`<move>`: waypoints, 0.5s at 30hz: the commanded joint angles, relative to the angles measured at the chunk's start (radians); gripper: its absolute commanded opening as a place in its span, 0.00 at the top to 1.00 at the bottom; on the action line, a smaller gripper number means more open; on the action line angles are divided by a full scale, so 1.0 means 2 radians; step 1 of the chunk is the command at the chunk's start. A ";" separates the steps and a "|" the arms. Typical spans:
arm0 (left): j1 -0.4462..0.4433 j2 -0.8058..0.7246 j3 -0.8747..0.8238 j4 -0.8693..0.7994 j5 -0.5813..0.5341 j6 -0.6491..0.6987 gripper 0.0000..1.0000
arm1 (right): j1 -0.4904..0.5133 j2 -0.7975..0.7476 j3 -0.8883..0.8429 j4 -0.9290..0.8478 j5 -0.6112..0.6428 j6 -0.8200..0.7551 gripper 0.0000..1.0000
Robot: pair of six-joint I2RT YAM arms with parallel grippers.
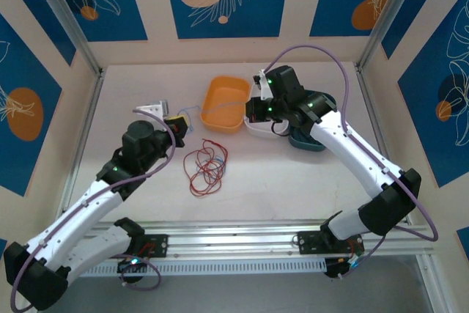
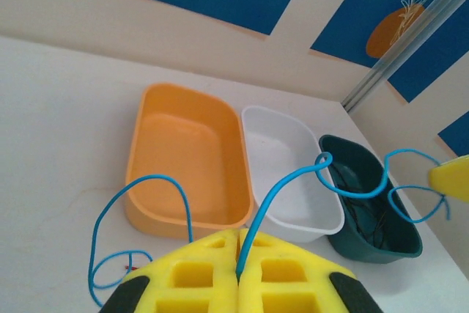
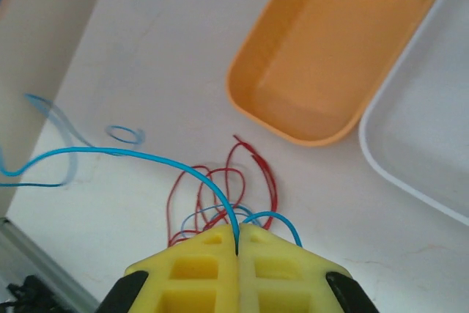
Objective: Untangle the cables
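Observation:
A thin blue cable [image 2: 278, 188] is pinched between the yellow pads of my left gripper [image 2: 238, 258], which is shut on it. It rises to the right over the tubs and curls toward a yellow fingertip [image 2: 448, 179] of the right gripper. My right gripper [image 3: 238, 243] is also shut on the blue cable [image 3: 151, 155], above the table. A loose red cable [image 3: 268, 178] lies in loops on the table below it, with faint blue strands mixed in. From above, the red loops [image 1: 207, 165] sit in the middle, and my left gripper [image 1: 178, 123] is up-left of them. A dark cable [image 2: 366, 218] lies in the teal tub.
Three tubs stand side by side at the back: orange [image 2: 190, 152], white [image 2: 278, 137] and teal [image 2: 352, 166]. A metal post [image 2: 410, 42] marks the back right corner. An aluminium rail [image 1: 242, 240] runs along the near edge.

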 commanded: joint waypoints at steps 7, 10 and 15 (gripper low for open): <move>0.001 0.019 0.081 -0.065 -0.003 0.050 1.00 | -0.024 0.002 -0.017 0.007 0.027 -0.008 0.88; 0.001 0.057 0.108 -0.052 0.042 0.047 1.00 | -0.025 0.000 -0.017 0.020 -0.003 -0.015 0.68; -0.002 0.120 0.161 -0.031 0.090 0.044 1.00 | -0.027 -0.011 -0.015 0.023 0.001 -0.020 0.55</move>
